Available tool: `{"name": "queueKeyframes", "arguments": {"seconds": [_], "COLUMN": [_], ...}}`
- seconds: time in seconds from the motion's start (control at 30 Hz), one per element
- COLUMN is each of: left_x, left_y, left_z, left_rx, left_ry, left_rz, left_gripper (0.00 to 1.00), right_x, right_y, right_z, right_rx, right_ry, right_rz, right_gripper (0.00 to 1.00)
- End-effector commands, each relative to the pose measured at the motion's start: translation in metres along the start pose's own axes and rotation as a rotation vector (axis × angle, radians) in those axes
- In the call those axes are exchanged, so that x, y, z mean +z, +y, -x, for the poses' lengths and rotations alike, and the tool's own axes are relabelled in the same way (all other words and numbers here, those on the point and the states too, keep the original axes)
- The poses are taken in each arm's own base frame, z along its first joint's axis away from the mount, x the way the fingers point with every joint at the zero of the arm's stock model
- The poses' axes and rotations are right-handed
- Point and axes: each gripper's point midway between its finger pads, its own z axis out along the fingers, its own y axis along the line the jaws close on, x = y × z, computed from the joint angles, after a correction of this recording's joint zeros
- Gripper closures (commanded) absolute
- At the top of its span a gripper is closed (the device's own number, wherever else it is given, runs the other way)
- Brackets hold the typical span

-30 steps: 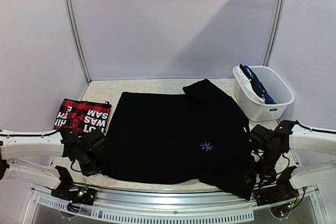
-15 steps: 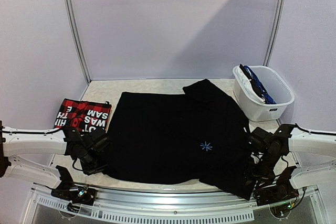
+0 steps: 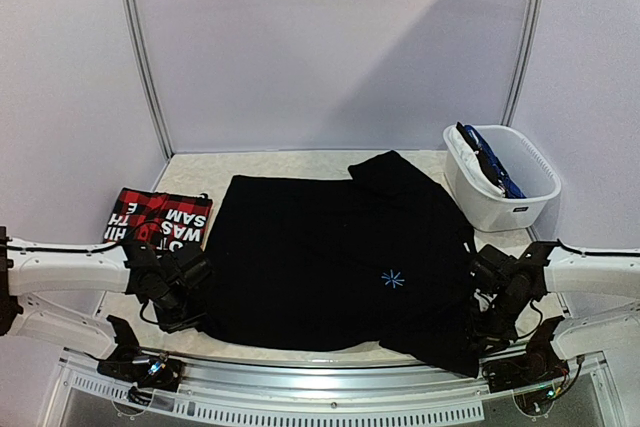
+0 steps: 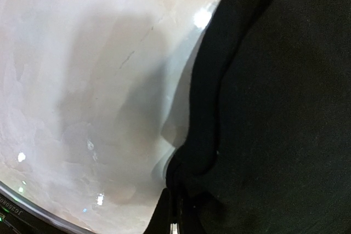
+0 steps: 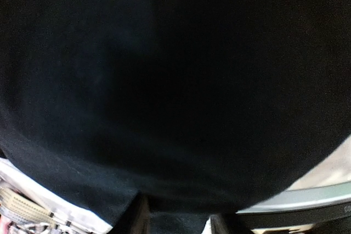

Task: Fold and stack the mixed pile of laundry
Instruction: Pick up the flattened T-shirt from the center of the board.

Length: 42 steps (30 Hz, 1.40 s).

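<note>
Left wrist: black garment (image 4: 274, 108) in gripper (image 4: 174, 218)

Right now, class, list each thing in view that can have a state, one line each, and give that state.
black garment: spread out flat.
red-black plaid garment: folded, lying to the left of the black one.
blue plaid shirt: bundled inside the basket.
white basket: upright, holding the shirt.
left gripper: shut on the black garment's near left edge.
right gripper: jaws apart at the black garment's near right corner.

The left arm (image 3: 70, 269) and right arm (image 3: 600, 272) are white tubes with black joints (thin black cables alongside).
</note>
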Motion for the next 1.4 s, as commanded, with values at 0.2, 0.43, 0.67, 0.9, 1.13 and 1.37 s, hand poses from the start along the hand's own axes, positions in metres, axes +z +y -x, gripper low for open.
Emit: {"name": "queueKeyframes", "arguments": {"seconds": [0.2,0.43,0.67,0.9,1.13,1.37], "left_x": [-0.001,-0.017,-0.039,-0.058,-0.074,-0.080], "left_y": [0.003,0.013,0.018,0.016,0.023,0.018], "left_z": [-0.003,-0.007,-0.007,-0.006,-0.002,0.006], "left_rx": [0.030,0.021,0.018,0.017,0.011,0.017], "left_ry": [0.010,0.028,0.040,0.053,0.032,-0.002], "left_rz": [0.036,0.043,0.044,0.037,0.046,0.025], "left_gripper": [1.00,1.00,1.00,1.00,1.00,1.00], "right_x": [-0.014,-0.046,-0.080,-0.096,-0.102,-0.114], "right_y": [-0.005,-0.001,0.000,-0.004,0.011,0.041], "right_z": [0.005,0.006,0.002,-0.007,0.000,0.008], "right_rx": [-0.039,-0.050,-0.072,-0.067,-0.067,-0.102], "right_ry": [-0.060,-0.102,-0.124,-0.118,-0.158,-0.165], "right_rz": [-0.051,-0.079,-0.120,-0.138,-0.078,-0.001], "right_gripper": [0.92,1.00,1.00,1.00,1.00,1.00]}}
